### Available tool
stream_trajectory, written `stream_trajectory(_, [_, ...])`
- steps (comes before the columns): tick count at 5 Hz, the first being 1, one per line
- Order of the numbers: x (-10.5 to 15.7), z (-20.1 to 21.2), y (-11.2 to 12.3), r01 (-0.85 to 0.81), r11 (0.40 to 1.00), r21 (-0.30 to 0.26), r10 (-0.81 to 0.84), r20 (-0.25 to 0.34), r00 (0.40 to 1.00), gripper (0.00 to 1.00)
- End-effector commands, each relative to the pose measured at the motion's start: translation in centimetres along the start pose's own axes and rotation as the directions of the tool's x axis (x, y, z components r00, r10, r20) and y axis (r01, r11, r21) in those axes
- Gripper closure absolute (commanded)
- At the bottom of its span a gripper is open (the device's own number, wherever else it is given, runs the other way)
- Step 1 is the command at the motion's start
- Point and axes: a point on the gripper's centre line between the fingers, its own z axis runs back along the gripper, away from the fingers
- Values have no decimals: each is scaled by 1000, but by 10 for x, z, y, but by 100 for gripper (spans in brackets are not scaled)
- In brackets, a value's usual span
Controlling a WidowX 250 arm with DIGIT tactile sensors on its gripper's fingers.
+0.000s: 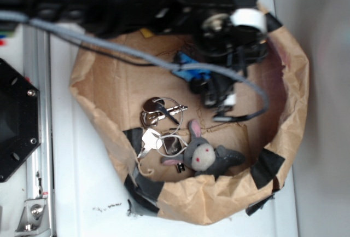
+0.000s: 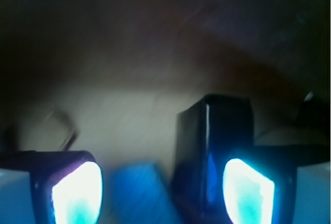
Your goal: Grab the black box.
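Your gripper (image 2: 163, 190) hangs with its jaws spread inside the brown paper bowl (image 1: 290, 84); the black box (image 2: 217, 141) stands just beside the right finger (image 2: 248, 193), ungrasped.

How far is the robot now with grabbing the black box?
Done: the gripper is down inside the brown paper bowl, close to the black box. In hand: in the wrist view the jaws stand open, with the box just ahead, against the right finger rather than centred. Left: centre on the box, close and lift. The exterior view does not show the box clearly.
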Motion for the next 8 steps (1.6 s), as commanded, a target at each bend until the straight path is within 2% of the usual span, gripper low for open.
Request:
stream_trajectory(1, [20, 17, 25, -39, 998, 44, 35, 88, 995, 0])
stream_trajectory(3, [21, 4, 33, -33, 995, 90, 25, 86, 996, 0])
stream_trajectory(5, [0, -38, 26, 58, 984, 170, -62, 16, 998, 0])
stream_trajectory(6, [-7, -36, 19, 92, 982, 166, -97, 21, 995, 0])
stream_trajectory(7, [-9, -28, 17, 93, 986, 136, -98, 31, 995, 10])
stream_trajectory(8, [-9, -19, 16, 75, 990, 116, -81, 42, 996, 100])
